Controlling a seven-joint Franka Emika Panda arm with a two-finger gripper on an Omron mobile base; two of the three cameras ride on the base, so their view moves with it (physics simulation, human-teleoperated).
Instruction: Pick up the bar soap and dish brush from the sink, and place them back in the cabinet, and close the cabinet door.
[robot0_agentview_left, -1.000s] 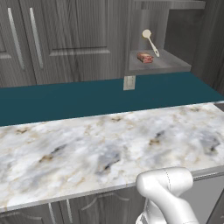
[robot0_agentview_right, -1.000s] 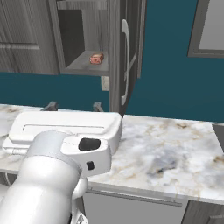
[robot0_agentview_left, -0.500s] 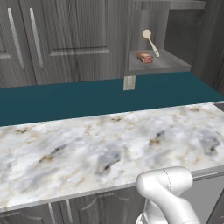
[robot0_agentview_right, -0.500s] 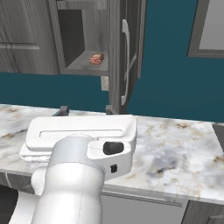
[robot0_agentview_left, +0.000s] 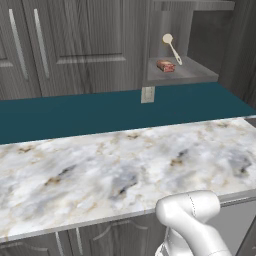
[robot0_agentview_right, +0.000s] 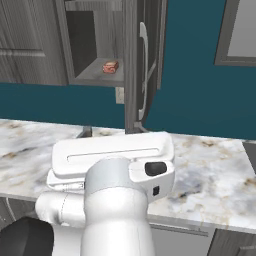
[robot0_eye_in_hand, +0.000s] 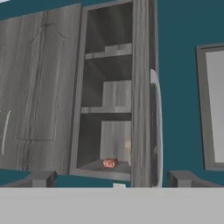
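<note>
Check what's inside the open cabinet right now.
On the cabinet bottom shelf: the soap and the brush, leaning upright behind it. In the hand view the upper shelves look bare; the door edge hides their right ends.

A kitchen — marble counter (robot0_agentview_left: 100, 170), grey woodgrain cabinet (robot0_agentview_left: 185, 75), teal wall (robot0_agentview_left: 75, 112).

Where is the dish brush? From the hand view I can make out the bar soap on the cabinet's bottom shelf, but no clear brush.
Observer: In the left base view the dish brush leans head up against the back of the cabinet, just behind the bar soap.
Operator: How far open is the cabinet door?
Observer: Wide. In the right base view the cabinet door stands swung out toward the robot, nearly edge-on, with its bar handle on the right face.
</note>
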